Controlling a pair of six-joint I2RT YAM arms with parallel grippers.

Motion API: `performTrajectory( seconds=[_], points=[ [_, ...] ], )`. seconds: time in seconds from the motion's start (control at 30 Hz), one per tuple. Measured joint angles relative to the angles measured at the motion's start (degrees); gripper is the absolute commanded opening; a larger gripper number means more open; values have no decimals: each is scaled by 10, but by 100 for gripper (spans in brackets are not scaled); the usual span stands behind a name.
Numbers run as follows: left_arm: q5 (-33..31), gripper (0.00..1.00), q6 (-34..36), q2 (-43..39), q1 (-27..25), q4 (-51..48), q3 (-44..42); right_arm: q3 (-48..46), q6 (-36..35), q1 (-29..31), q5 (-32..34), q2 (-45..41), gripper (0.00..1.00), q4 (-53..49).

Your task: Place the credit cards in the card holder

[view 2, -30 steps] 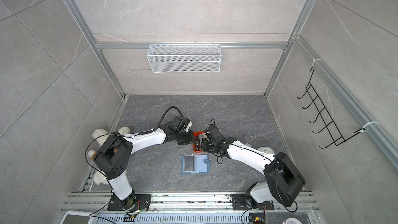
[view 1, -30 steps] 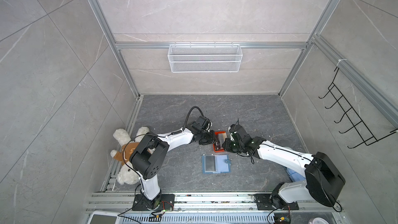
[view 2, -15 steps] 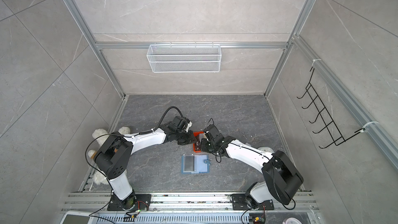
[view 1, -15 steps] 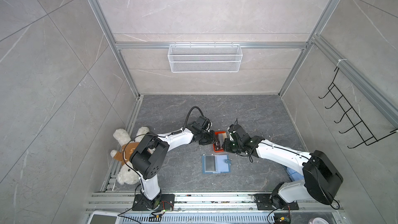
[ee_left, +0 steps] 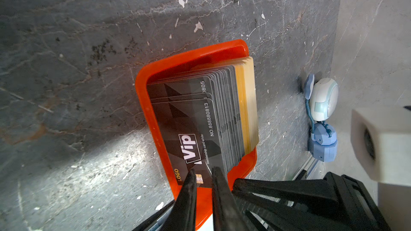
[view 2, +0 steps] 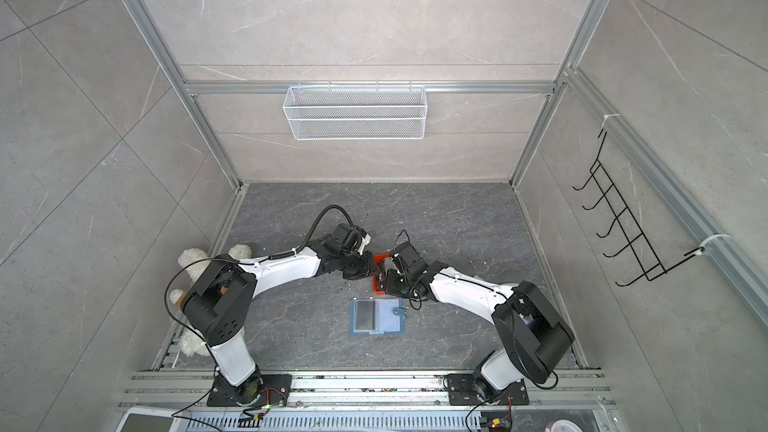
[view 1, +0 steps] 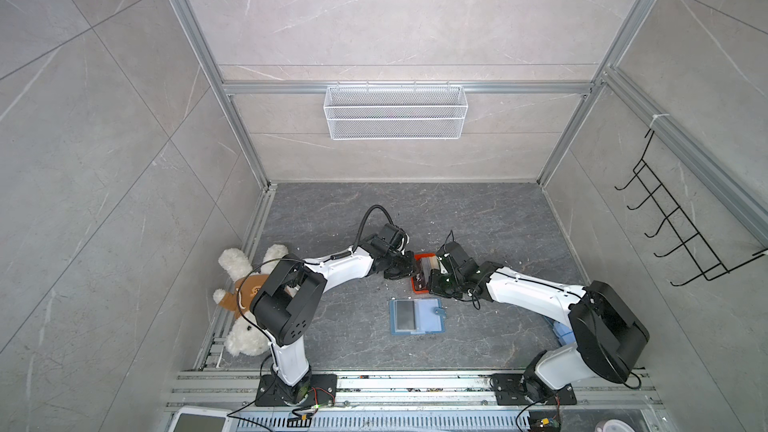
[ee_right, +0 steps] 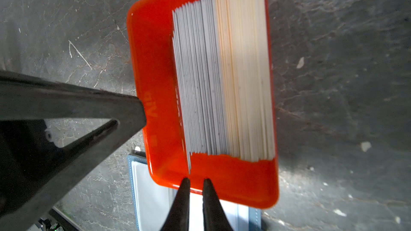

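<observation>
The credit cards (ee_left: 200, 118) stand on edge, fanned and leaning, in a small orange tray (ee_left: 146, 98); the front one is black with "Vip" on it. My left gripper (ee_left: 204, 173) reaches over the tray's long wall. Its jaws are a narrow slit apart, with the front card's chip corner showing behind them. My right gripper (ee_right: 195, 181) is at the tray's (ee_right: 155, 63) short wall, jaws also barely apart and nothing between them. One card (ee_right: 189, 163) juts toward its tips. The blue card holder (view 1: 417, 316) lies open and flat just in front of the tray (view 1: 420, 280).
A teddy bear (view 1: 249, 284) lies against the left wall beside the left arm. A wire basket (view 1: 395, 112) hangs on the back wall and a black hook rack (view 1: 681, 243) on the right wall. A blue-and-white toy (ee_left: 322, 112) sits by the right wall. White scraps dot the floor.
The right arm has edged slightly toward the tray. The left arm, the tray and the card holder stay where they were.
</observation>
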Motion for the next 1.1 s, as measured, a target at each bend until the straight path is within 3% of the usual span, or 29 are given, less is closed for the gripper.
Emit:
performTrajectory(
  seconds=[0.17, 0.6, 1.1],
  points=[
    [0, 17, 0, 0, 0, 1, 0, 4, 2, 1, -3, 10, 16, 5],
    [0, 17, 0, 0, 0, 1, 0, 16, 8, 9, 3, 22, 0, 3],
    [1, 17, 0, -2, 0, 1, 0, 43, -21, 14, 74, -50, 0, -98]
  ],
)
